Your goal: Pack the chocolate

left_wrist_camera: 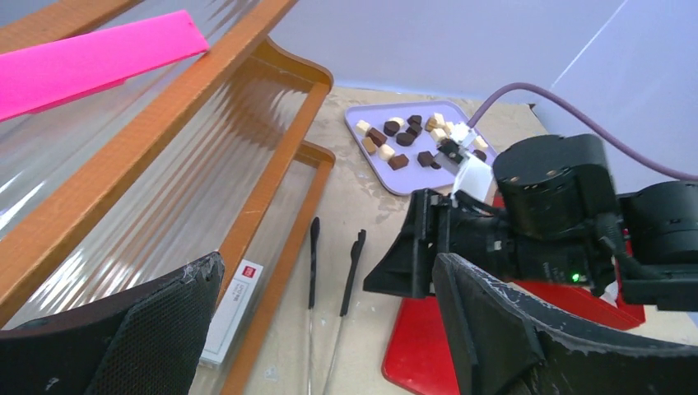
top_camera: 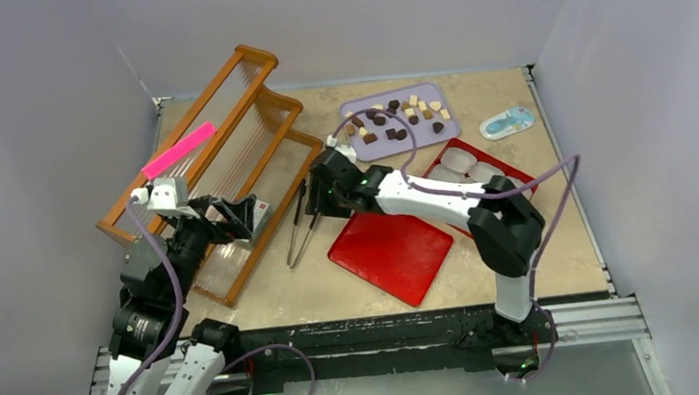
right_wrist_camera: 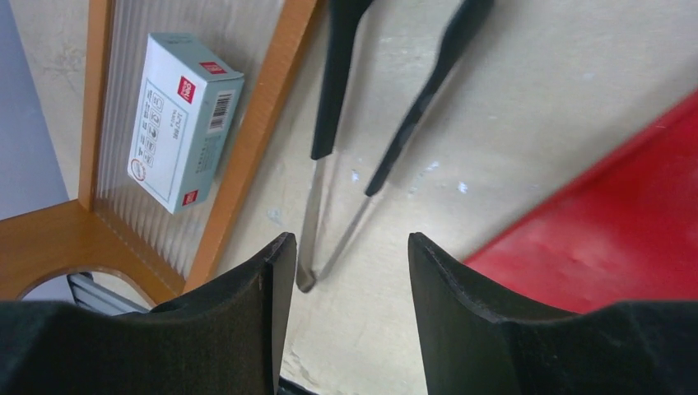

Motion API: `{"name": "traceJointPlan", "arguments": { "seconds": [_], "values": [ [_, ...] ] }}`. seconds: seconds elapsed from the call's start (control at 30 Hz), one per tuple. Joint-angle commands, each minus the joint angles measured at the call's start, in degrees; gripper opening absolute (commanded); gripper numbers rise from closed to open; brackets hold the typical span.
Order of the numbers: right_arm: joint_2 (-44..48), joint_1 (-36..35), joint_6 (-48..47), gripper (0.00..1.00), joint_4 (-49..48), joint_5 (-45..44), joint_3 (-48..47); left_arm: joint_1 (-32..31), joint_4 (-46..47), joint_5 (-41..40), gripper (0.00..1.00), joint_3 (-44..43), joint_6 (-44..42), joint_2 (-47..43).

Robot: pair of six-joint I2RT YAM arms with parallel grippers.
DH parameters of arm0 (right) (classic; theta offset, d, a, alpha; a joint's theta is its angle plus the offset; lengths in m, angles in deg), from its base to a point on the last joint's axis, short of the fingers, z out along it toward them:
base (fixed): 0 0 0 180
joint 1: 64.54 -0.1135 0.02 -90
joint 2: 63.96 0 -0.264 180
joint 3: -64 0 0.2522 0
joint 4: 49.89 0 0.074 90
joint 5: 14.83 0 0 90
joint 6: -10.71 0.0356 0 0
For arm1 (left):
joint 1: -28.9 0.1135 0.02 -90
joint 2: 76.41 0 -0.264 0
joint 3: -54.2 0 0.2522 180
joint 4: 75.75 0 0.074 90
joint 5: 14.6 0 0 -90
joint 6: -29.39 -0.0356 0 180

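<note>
Plainly, you are at the very start: every piece of the chocolate (top_camera: 401, 134) that shows sits on the purple tray (top_camera: 421, 140), which lies beyond the red lid (top_camera: 392, 254), on the side away from the arm bases. The red box (top_camera: 509, 170) stands at the lid's far right edge. The white cups (top_camera: 458, 160) you can see in it look empty, though your right arm hides part of the box, so treat that as a judgement. The tongs (right_wrist_camera: 332, 82) lie flat on the table just left of the lid. Your right gripper (right_wrist_camera: 350, 243) hangs over them near the lid's far left corner, its fingers partly apart with nothing between them; the wrist view shows the tongs beyond the fingertips, not pinched. Your left gripper (left_wrist_camera: 329, 263) is farther left of the lid, above the wooden rack (top_camera: 249, 101), its fingers spread wide and holding nothing. No piece has been packed as far as the pictures show. By my reading, you have yet to pick up the tongs, carry each piece from the tray into a cup, and probably fit the lid on the box.
</note>
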Motion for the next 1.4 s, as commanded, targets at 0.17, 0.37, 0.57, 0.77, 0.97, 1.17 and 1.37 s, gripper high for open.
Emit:
{"name": "traceJointPlan", "arguments": {
  "seconds": [0.17,0.37,0.57,0.77,0.97,1.17,1.37],
  "values": [
    [-9.45,-3.51,1.44,0.49,4.84,-5.32,-10.46,-0.13,0.17,-4.39,0.97,0.35,-0.95,-2.49],
    [-15.21,-3.92,-0.24,0.48,5.53,-2.39,-14.63,-0.13,-0.03,-5.51,0.97,0.41,-1.03,-2.74],
    [-18.47,-3.89,-2.23,0.46,9.58,-3.85,-17.52,-0.09,-0.44,-6.01,0.97,0.18,-0.94,-2.98],
    [-19.41,-3.71,-5.24,0.34,12.21,-5.00,-18.29,-0.13,-1.08,-7.06,0.97,0.12,-0.77,-3.48],
    [-17.75,-3.56,-9.18,0.25,14.64,-10.75,-18.16,-0.13,-1.19,-7.40,0.97,0.12,-0.68,-3.73],
    [-14.24,-1.48,-14.15,0.23,8.60,-10.38,-13.37,-0.13,-1.42,-7.87,0.97,0.00,-0.68,-3.31],
    [-13.89,-1.58,-12.95,0.55,12.23,-14.08,-17.34,-0.11,-1.40,-8.45,0.96,0.05,-0.68,-3.42]
  ]
}}
